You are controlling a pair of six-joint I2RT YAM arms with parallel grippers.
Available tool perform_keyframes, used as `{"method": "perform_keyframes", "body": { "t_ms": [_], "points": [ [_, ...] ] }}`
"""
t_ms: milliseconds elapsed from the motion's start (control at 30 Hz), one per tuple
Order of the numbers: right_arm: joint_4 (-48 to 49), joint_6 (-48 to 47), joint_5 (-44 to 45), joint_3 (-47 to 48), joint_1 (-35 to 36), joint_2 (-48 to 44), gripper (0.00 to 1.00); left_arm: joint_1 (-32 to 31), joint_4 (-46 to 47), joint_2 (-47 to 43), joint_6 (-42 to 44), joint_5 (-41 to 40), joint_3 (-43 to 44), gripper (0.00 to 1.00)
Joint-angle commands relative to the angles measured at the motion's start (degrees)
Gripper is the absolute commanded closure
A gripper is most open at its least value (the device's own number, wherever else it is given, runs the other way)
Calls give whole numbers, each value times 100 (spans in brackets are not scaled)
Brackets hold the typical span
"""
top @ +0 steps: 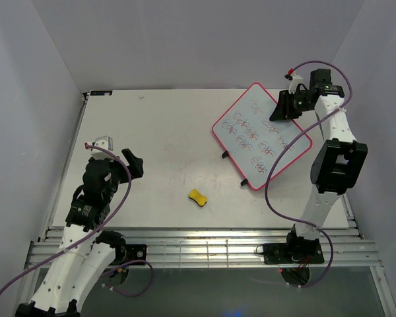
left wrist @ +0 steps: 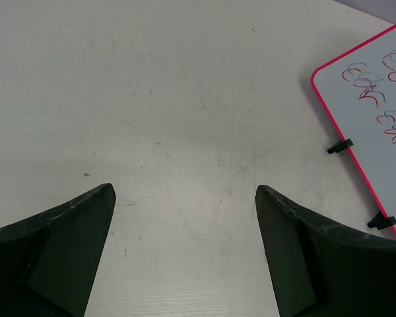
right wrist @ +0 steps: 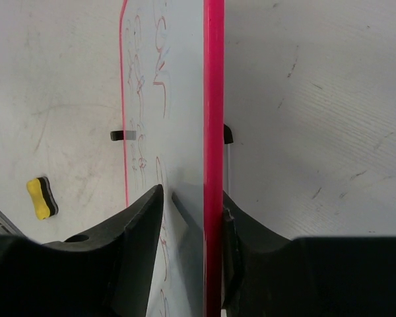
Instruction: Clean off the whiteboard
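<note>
left end effector [left wrist: 185, 190] spread, right [right wrist: 191, 197] still closing

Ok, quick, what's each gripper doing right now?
Left gripper: open, holding nothing.
Right gripper: closing on the edge of the whiteboard.

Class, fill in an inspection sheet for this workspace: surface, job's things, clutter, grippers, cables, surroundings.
Surface: white table, faintly scuffed.
Job's things: whiteboard, pink-framed, covered in red and blue scribbles, not yet erased.
Clutter: yellow sponge, lying apart from the board.
Grippers: right gripper closing on the board's framed edge; left gripper open, holding nothing.
Cables: purple cables loop along both arms.
Surroundings: white walls on three sides; metal rails at the near edge.
</note>
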Motion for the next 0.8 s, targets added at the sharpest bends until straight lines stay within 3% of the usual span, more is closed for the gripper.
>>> {"method": "perform_keyframes", "body": {
  "t_ms": [0, 100, 333, 767],
  "points": [
    [-166, 81, -610, 67, 101, -506, 59, -29, 92, 5, 55, 10, -25, 2],
    [-104, 125, -787, -65, 110, -655, 65, -38, 92, -3, 55, 10, -25, 2],
    [-78, 142, -778, -206, 154, -769, 66, -38, 92, -39, 55, -26, -34, 2],
    [-139, 335, -392, -408, 444, -1183, 92, -38, 75, -91, 55, -78, -43, 2]
  ]
}}
